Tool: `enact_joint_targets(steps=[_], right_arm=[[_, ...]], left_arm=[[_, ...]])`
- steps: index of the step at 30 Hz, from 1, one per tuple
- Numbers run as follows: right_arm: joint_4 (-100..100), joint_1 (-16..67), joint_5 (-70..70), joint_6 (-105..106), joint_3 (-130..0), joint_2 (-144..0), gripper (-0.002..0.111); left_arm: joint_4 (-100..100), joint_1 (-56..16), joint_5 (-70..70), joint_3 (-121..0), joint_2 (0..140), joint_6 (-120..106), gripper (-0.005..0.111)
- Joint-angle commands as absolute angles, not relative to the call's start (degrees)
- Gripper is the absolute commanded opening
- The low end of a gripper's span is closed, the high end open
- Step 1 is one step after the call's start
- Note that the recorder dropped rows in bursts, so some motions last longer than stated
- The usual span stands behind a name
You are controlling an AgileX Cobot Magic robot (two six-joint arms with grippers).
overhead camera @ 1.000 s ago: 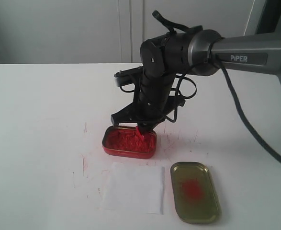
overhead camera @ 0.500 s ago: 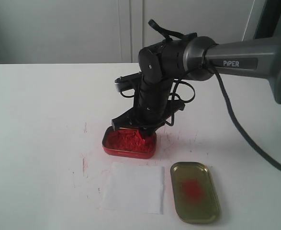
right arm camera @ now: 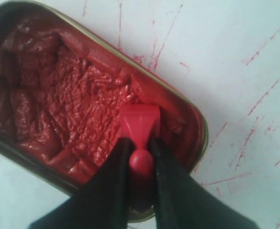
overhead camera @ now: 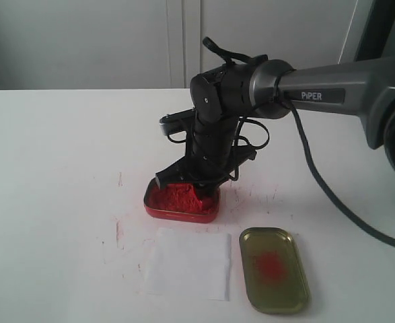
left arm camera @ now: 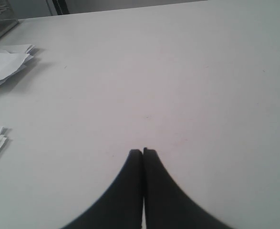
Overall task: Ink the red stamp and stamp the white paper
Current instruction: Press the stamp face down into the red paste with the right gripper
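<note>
My right gripper is shut on the knob handle of the red stamp, whose square base presses into the red ink paste of the red tin. In the exterior view the right gripper stands low over the right end of the red tin, and the stamp is mostly hidden behind the fingers. The white paper lies flat just in front of the tin, untouched. My left gripper is shut on nothing, hovering over bare table, and does not show in the exterior view.
A shallow gold lid with a red smear lies to the right of the paper. Red ink streaks mark the table around the tin. Loose white sheets lie at the edge of the left wrist view.
The right arm has come down, lowering the stamp from just above the paste into the tin. The left gripper, paper and lid have not moved.
</note>
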State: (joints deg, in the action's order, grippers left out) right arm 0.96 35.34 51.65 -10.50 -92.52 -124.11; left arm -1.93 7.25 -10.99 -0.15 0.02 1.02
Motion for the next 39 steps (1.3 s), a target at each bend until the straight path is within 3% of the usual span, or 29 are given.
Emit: enact_joint_targets(steps=[1, 14, 39], right_arm=[[1.51, 35.37, 52.54, -10.91, -91.5, -128.01, 0.0], [1.51, 35.37, 53.33, -10.91, -91.5, -129.86, 0.0], [1.51, 35.37, 48.45, -11.38, -91.5, -120.26, 0.0]], left_arm=[[-1.77, 7.24, -10.82, 0.0, 0.0, 1.25, 0.0], [-1.77, 7.24, -10.82, 0.0, 0.0, 1.25, 0.0], [-1.77, 7.24, -10.82, 0.0, 0.0, 1.25, 0.0]])
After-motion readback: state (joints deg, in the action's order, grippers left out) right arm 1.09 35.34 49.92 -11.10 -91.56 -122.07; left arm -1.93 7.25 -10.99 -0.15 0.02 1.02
